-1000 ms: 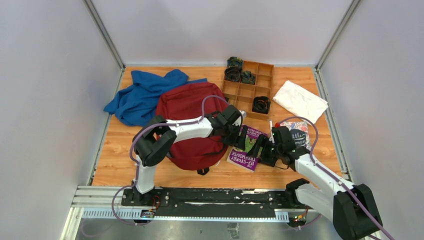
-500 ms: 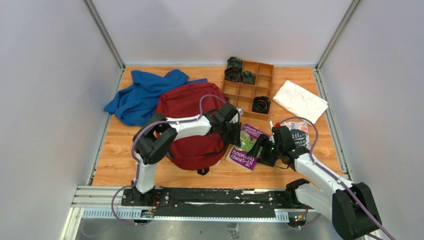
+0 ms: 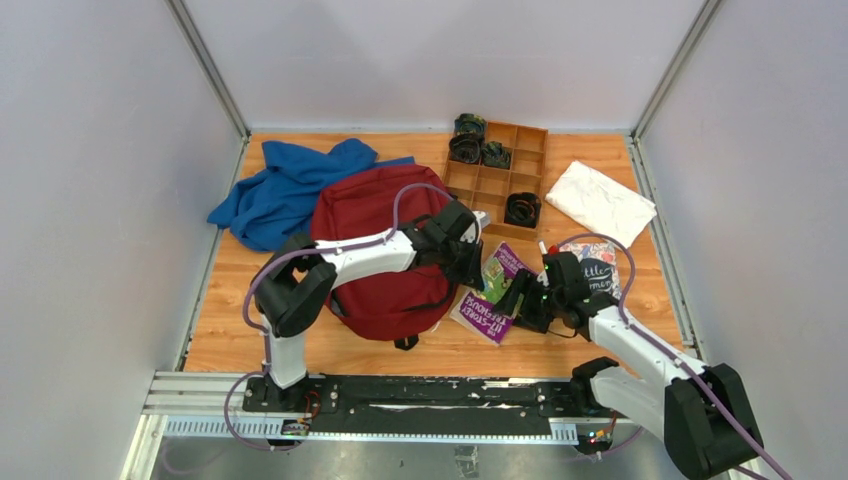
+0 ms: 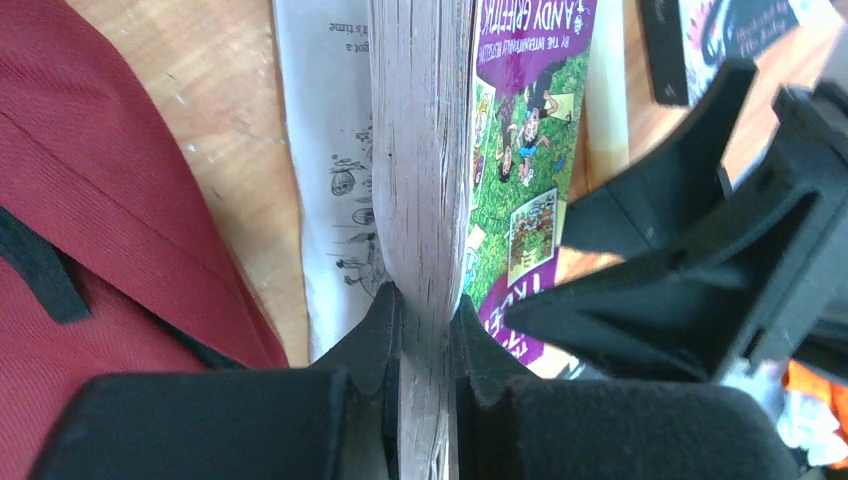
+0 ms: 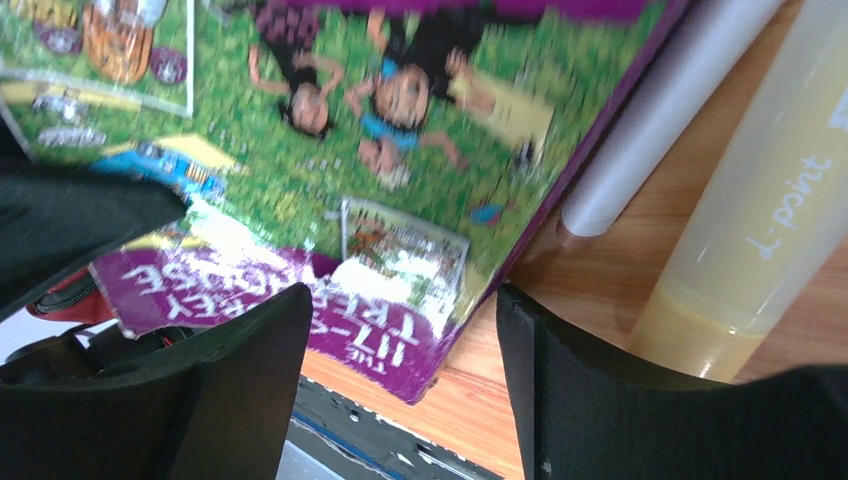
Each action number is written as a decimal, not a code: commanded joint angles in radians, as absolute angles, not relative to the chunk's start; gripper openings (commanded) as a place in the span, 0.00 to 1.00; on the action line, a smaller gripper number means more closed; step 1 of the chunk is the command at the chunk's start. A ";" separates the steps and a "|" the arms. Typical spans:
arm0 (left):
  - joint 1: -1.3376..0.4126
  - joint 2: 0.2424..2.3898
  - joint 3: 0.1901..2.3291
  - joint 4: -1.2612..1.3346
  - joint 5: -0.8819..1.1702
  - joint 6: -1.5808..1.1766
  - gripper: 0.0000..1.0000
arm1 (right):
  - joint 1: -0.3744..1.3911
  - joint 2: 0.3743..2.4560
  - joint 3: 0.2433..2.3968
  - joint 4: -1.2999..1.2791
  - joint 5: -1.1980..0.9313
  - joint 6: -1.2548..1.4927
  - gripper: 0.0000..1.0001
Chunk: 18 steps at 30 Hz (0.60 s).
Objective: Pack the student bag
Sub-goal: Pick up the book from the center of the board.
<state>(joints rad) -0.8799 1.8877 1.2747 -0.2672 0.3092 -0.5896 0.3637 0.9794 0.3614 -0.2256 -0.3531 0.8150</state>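
Your left gripper (image 4: 425, 300) is clamped on the paperback book (image 4: 520, 150), still lying mostly flat beside the student bag (image 3: 365, 205), ready for packing; your right gripper (image 5: 400, 340) is spread wide, holding nothing.

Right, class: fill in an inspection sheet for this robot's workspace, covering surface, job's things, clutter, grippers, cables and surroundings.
Surface: wooden table, light scuffs, nothing spilt.
Job's things: student bag lying flat, opening not visible; purple book tilted at its right side.
Clutter: blue garment, wooden tray holding black coils, white cloth, pens.
Grippers: left gripper shut on the book's page block; right gripper open at the book's corner.
Cables: purple cable on each arm, one looping over the bag.
Surroundings: plain walls, metal rail at the near edge.
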 commanded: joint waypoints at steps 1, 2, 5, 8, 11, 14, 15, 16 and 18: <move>-0.902 1.793 1.253 -0.315 0.403 -0.512 0.00 | 0.360 0.952 0.401 -0.271 -0.344 0.760 0.73; -0.895 1.777 1.257 -0.324 0.407 -0.489 0.00 | 0.360 0.940 0.420 -0.286 -0.344 0.748 0.73; -0.867 1.735 1.292 -0.380 0.424 -0.404 0.00 | 0.359 0.915 0.507 -0.358 -0.331 0.698 0.74; -0.846 1.701 1.346 -0.452 0.454 -0.321 0.00 | 0.349 0.885 0.611 -0.442 -0.300 0.634 0.76; -0.844 1.658 1.384 -0.519 0.499 -0.189 0.00 | 0.300 0.846 0.685 -0.492 -0.302 0.582 0.76; -0.842 1.611 1.408 -0.590 0.468 -0.072 0.00 | 0.163 0.823 0.736 -0.518 -0.444 0.530 0.77; -0.841 1.592 1.413 -0.615 0.472 -0.033 0.00 | 0.127 0.825 0.759 -0.531 -0.523 0.512 0.77; -0.841 1.580 1.418 -0.631 0.487 -0.006 0.00 | 0.102 0.828 0.770 -0.546 -0.576 0.492 0.77; -0.839 1.553 1.423 -0.653 0.514 0.060 0.00 | 0.089 0.834 0.801 -0.573 -0.673 0.444 0.78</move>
<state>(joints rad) -0.8425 1.6299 1.3769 -0.5919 0.4419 -0.1341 0.1413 0.8291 0.7486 -0.4660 -0.4469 0.5629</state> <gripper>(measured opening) 0.159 0.772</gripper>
